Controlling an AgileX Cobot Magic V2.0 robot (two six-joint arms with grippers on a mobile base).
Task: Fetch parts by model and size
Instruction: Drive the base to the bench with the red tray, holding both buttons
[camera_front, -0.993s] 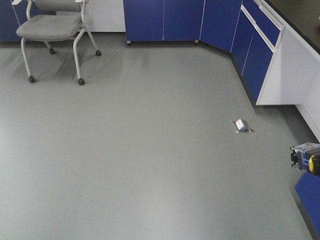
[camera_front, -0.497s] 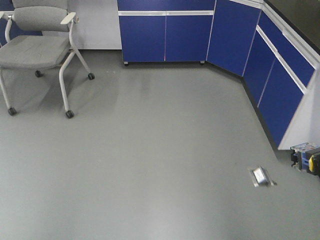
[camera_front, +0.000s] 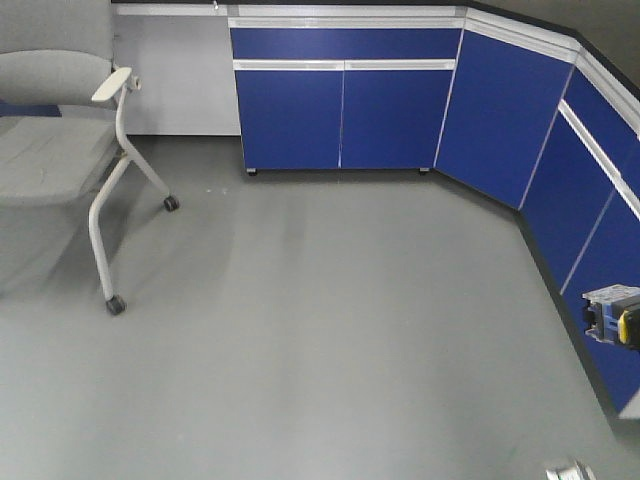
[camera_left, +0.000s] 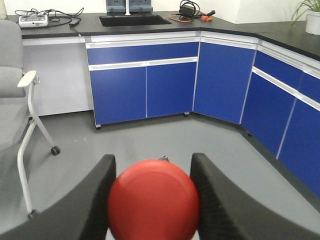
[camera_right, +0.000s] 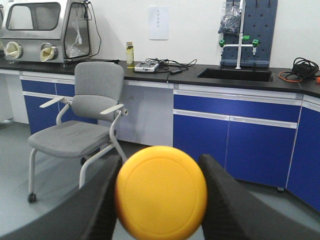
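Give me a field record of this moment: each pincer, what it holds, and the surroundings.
left pincer: closed on the red switch, cap towards the wrist camera
right pincer: closed on the yellow switch, cap towards the wrist camera
ahead: blue cabinets running round a corner
counter: black, with a sink set in it
chair: grey, on castors, left of the cabinets
floor: grey
task state: both switches in hand, held above the floor

left tool (camera_left: 152, 160): two black, matte, curved fingers (camera_left: 90, 205) | right tool (camera_right: 160, 162): same black, finely textured fingers (camera_right: 100, 200)
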